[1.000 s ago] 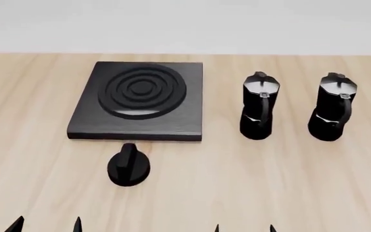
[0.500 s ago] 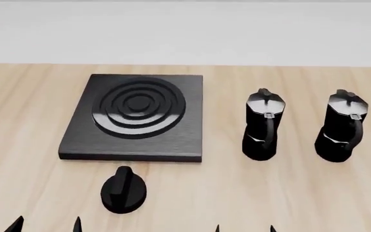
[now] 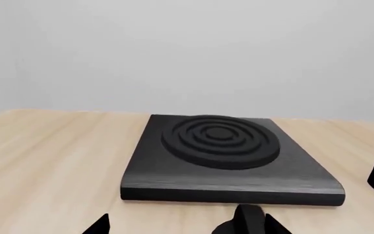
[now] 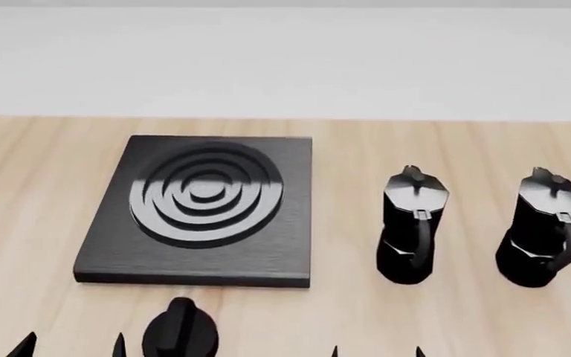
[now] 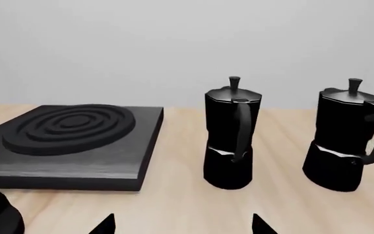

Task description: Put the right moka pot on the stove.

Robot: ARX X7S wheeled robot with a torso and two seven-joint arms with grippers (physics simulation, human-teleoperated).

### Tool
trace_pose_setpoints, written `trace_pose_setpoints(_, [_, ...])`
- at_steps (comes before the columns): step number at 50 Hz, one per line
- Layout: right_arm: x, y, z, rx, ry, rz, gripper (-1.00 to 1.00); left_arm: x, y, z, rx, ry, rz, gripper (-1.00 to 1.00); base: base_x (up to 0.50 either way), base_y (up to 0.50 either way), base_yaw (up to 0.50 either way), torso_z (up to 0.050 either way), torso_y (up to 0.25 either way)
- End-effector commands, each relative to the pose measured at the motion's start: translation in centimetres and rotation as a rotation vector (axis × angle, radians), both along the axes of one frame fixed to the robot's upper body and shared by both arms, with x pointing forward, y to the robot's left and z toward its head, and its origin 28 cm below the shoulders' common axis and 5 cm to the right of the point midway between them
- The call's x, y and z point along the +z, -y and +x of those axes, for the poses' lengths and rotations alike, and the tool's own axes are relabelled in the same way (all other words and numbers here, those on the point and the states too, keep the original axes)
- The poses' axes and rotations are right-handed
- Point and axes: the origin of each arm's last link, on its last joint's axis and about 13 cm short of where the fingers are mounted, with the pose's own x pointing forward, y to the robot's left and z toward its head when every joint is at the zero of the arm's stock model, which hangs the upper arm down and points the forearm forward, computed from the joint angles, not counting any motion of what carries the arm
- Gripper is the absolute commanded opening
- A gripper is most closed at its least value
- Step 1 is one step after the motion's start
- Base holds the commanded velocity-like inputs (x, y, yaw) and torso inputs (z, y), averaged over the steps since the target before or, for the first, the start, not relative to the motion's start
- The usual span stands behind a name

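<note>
Two pairs of black fingertips poke up at the near edge of my head view: the left gripper [image 4: 72, 346] and the right gripper [image 4: 377, 351], both spread wide with nothing between their jaws. Just beyond the left one sits the small round knob [image 4: 179, 329] on the wooden table [image 4: 27, 223]. Farther out lies the stove [image 4: 201, 210], its burner rings bare. To its right stand the two pots, upright and apart: the left moka pot [image 4: 412, 224], then the right moka pot [image 4: 543, 227], my target, well clear of the stove and untouched. By my reckoning the job has not begun; reach, grasp, carry and set-down all remain. Against the earlier head frames, every object now sits lower and nearer in view, suggesting my camera shifted, while the fingertips hold the same spots.
</note>
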Motion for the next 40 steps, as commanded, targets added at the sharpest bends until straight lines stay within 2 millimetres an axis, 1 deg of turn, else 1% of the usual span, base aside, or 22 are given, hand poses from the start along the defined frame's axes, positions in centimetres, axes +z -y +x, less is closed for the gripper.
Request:
trace_pose_setpoints(1, [0.0, 0.1, 0.0, 0.002, -0.001, 0.001, 1.0, 0.0, 0.0, 0.0, 0.002, -0.002, 0.0, 1.0, 0.21, 0.0, 0.0, 0.0, 0.0])
trace_pose_setpoints(30, [-0.3, 0.1, 0.3, 0.007, -0.008, 0.006, 1.0, 0.0, 0.0, 0.0, 0.001, 0.0, -0.004, 1.0, 0.21, 0.0, 0.0, 0.0, 0.0])
trace_pose_setpoints(34, [-0.2, 0.1, 0.4, 0.007, -0.007, 0.004, 1.0, 0.1, -0.1, 0.1, 0.006, -0.003, -0.005, 1.0, 0.21, 0.0, 0.0, 0.0, 0.0])
trace_pose_setpoints(36, [0.2, 0.2, 0.5, 0.012, 0.001, 0.005, 1.0, 0.0, 0.0, 0.2, 0.0, 0.002, -0.004, 1.0, 0.04, 0.0, 0.0, 0.0, 0.0])
trace_pose_setpoints(40, [1.3, 0.3, 0.7, 0.014, 0.012, -0.005, 1.0, 0.5, -0.2, 0.5, -0.016, -0.03, -0.018, 1.0, 0.0, 0.0, 0.0, 0.0, 0.0])
